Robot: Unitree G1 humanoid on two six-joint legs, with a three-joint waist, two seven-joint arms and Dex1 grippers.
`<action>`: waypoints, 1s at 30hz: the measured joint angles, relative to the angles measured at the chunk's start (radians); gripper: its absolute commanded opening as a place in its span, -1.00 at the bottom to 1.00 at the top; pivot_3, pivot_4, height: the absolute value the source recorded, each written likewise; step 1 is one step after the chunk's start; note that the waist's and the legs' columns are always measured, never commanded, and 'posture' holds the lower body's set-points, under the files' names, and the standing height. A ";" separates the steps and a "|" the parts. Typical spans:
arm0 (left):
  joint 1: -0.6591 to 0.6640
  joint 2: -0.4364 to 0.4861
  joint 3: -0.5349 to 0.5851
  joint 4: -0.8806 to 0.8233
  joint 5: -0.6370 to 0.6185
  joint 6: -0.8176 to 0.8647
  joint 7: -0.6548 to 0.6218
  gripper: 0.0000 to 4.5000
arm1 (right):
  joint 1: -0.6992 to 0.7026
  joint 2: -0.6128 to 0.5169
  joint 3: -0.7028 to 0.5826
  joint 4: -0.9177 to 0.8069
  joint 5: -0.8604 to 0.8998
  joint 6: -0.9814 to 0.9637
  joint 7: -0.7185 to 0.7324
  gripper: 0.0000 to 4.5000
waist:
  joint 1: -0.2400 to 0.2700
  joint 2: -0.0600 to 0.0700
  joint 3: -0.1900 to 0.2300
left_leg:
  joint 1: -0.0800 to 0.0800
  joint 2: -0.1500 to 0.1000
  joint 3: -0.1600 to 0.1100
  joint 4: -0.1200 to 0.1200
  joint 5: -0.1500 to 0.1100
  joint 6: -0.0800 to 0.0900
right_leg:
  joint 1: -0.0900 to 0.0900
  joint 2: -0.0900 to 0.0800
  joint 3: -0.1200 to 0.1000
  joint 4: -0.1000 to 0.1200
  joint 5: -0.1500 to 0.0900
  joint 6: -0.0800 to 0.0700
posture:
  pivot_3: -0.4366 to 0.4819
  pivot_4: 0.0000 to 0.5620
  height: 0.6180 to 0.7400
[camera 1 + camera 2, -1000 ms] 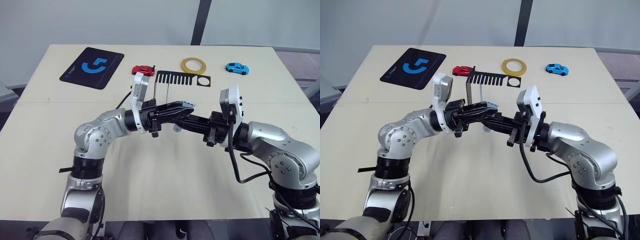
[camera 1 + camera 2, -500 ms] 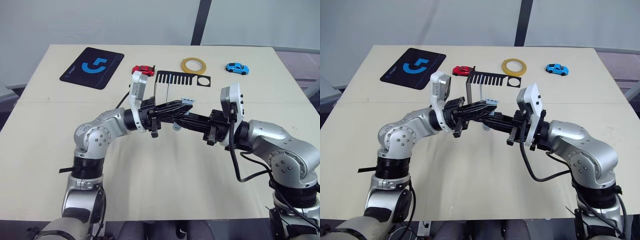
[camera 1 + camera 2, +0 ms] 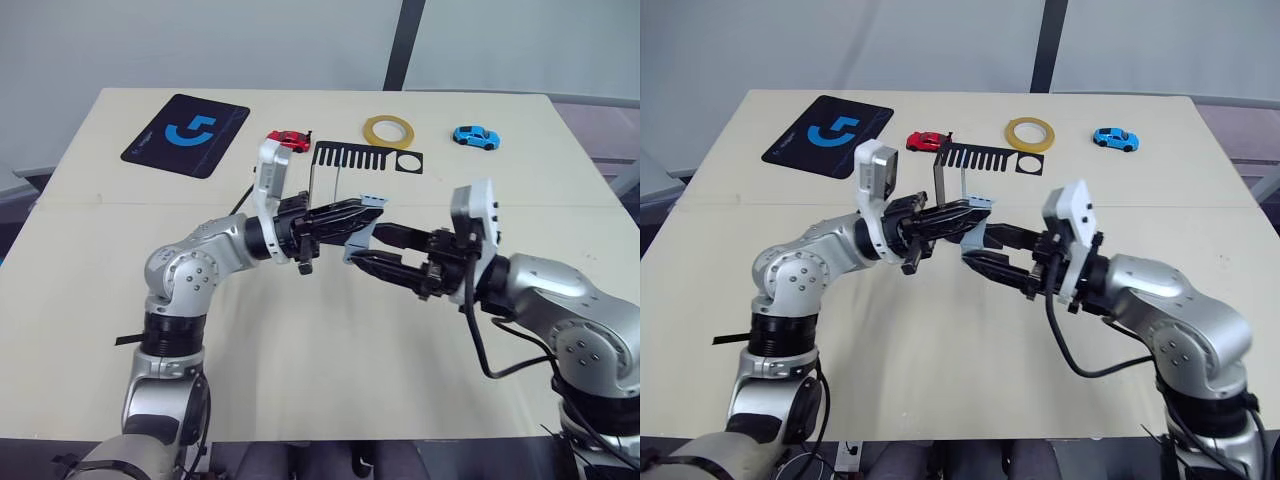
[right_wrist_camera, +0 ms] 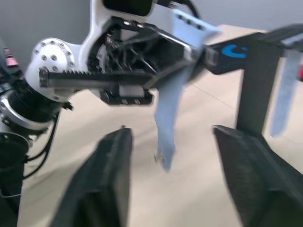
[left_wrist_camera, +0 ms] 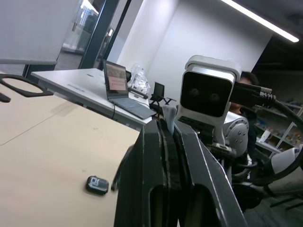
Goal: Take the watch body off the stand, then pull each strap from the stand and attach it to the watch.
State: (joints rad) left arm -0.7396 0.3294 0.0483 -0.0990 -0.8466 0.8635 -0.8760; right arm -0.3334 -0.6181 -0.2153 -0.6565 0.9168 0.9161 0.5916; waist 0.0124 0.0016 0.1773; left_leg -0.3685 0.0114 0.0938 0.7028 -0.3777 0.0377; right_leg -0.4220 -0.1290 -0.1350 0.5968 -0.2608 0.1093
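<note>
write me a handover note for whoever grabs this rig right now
Left gripper: shut on one pale grey-blue flexible strap, held above the table.
Right gripper: open, its fingers either side of that strap's hanging end, not closed on it.
Small square black watch body: off the stand, lying on the beige table.
Thin black sheet-metal stand: the second pale strap hangs from it.
Done: watch body removed, first strap pulled.
Left: attach this strap to the watch body, then pull and attach the second.

An office or lab: pale table [image 3: 100, 300], open laptop [image 5: 118, 87] on a desk, glass partitions, shelving behind.
</note>
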 measured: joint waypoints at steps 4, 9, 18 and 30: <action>0.016 0.110 -0.015 -0.011 0.040 -0.043 -0.075 -1.00 | 0.216 -0.043 -0.176 -0.095 0.063 0.026 -0.092 0.96 | 0.013 0.000 0.000 | 0.000 0.000 0.001 0.000 0.000 0.000 | 0.000 0.000 0.001 0.000 0.000 0.000 | -0.05 -0.47 0.86; 0.093 0.229 -0.099 -0.045 0.165 -0.187 -0.218 -1.00 | 0.543 -0.008 -0.402 -0.186 0.056 0.015 -0.213 0.96 | 0.018 0.000 0.000 | 0.000 -0.001 0.002 0.000 0.000 0.000 | 0.000 0.000 0.002 0.000 0.000 0.000 | -0.05 -0.47 0.86; 0.131 0.246 -0.216 -0.004 0.367 -0.479 -0.356 -1.00 | 0.864 0.099 -0.537 -0.224 -0.041 -0.090 -0.289 0.96 | 0.012 0.000 0.000 | 0.004 0.001 0.005 0.000 0.000 -0.001 | 0.001 0.004 0.007 0.000 0.000 0.000 | -0.05 -0.47 0.86; 0.134 0.197 -0.225 -0.006 0.385 -0.515 -0.353 -1.00 | 0.653 0.115 -0.275 -0.101 -0.254 -0.130 -0.434 0.96 | 0.014 -0.001 -0.001 | 0.005 0.001 0.006 0.000 0.000 -0.001 | 0.001 0.003 0.008 0.000 0.000 0.000 | -0.05 -0.47 0.86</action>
State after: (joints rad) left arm -0.6055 0.5266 -0.1764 -0.1049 -0.4613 0.3487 -1.2294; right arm 0.3199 -0.5035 -0.4900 -0.7571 0.6631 0.7856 0.1577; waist 0.0261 0.0009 0.1766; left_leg -0.3635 0.0128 0.0998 0.7027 -0.3776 0.0371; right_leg -0.4213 -0.1256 -0.1268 0.5973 -0.2609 0.1092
